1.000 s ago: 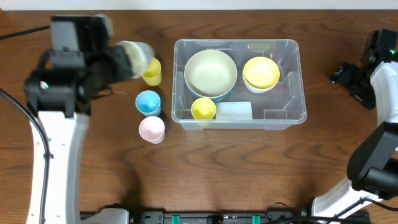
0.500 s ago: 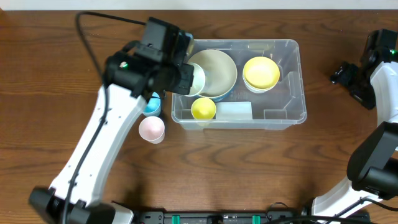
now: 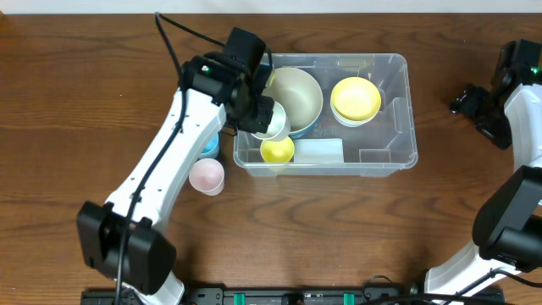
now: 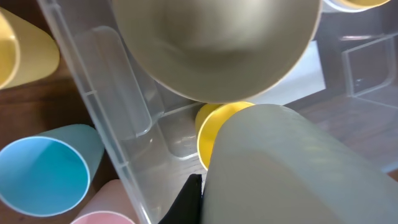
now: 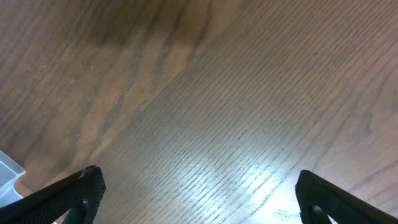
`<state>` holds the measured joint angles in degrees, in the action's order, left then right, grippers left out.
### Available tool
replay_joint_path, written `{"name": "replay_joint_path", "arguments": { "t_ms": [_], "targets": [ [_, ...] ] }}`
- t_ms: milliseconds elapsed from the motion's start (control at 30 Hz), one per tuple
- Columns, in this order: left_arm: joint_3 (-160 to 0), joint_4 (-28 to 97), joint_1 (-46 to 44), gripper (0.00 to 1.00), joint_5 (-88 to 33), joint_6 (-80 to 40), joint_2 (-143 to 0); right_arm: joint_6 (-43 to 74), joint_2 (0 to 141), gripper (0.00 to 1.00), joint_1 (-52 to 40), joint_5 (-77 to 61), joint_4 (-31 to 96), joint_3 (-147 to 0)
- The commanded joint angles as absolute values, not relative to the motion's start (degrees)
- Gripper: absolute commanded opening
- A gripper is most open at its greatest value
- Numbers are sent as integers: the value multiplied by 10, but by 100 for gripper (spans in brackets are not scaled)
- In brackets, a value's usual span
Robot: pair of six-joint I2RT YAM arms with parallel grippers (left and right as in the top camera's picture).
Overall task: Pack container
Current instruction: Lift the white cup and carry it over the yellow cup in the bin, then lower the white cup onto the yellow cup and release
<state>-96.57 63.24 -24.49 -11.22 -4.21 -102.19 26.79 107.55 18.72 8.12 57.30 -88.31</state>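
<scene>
Overhead: my left claw (image 3: 261,110) grips a pale cup (image 3: 275,123) over the bin (image 3: 381,158). Placing it, I should lower it into the yellow cup (image 3: 277,150) just beneath, then release.

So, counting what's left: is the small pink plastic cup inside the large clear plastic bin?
No, the pink cup stands on the wooden table outside the bin.

the counter (image 5: 205,93) is dark wood with a visible grain and a soft sheen. the container (image 3: 398,135) is clear, glossy plastic. the pale cup (image 4: 280,168) and big bowl (image 4: 211,43) look like smooth, matt plastic.
</scene>
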Motion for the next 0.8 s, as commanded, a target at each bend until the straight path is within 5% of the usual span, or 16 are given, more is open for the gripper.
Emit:
{"name": "replay_joint_path", "arguments": {
  "t_ms": [0,767],
  "targets": [
    [-973,641,-246,6,-110,-34,-1036,278,1080,99,187,83,572,-880],
    [-942,646,-258,6,-109,-26,-1046,278,1080,99,187,83,572,-880]
  ]
}}
